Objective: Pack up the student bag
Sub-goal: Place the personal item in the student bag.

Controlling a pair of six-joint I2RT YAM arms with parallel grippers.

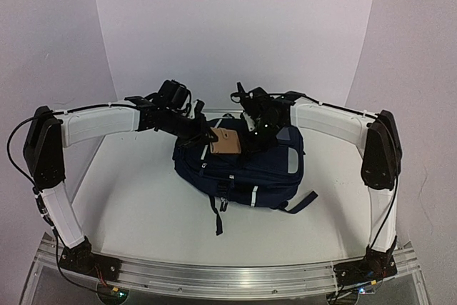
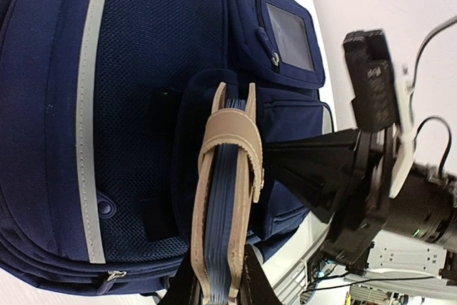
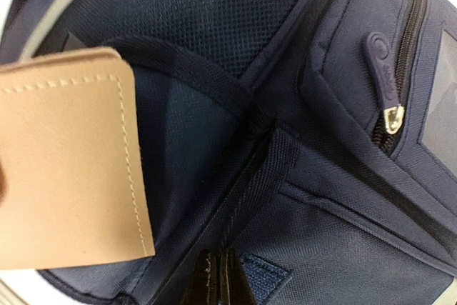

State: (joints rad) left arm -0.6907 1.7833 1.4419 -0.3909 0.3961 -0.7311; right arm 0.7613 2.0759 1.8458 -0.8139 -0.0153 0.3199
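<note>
The student bag (image 1: 271, 173) lies flat at the middle of the table, navy with a grey stripe. My left gripper (image 1: 207, 133) is shut on a tan leather notebook (image 1: 227, 142) with blue page edges and holds it edge-on over the bag's top. In the left wrist view the gripper (image 2: 218, 276) clamps the notebook (image 2: 225, 191) above the bag's mesh panel (image 2: 143, 69). In the right wrist view my right gripper (image 3: 218, 280) is pinched shut on the hem of an open pocket (image 3: 186, 141), and the notebook's corner (image 3: 64, 169) sits at that pocket's mouth.
A black strap (image 1: 218, 216) and a blue strap (image 1: 303, 201) trail from the bag towards the front of the white table (image 1: 136, 205). A zip puller (image 3: 382, 76) lies right of the pocket. The right arm (image 2: 371, 176) is close beside the notebook.
</note>
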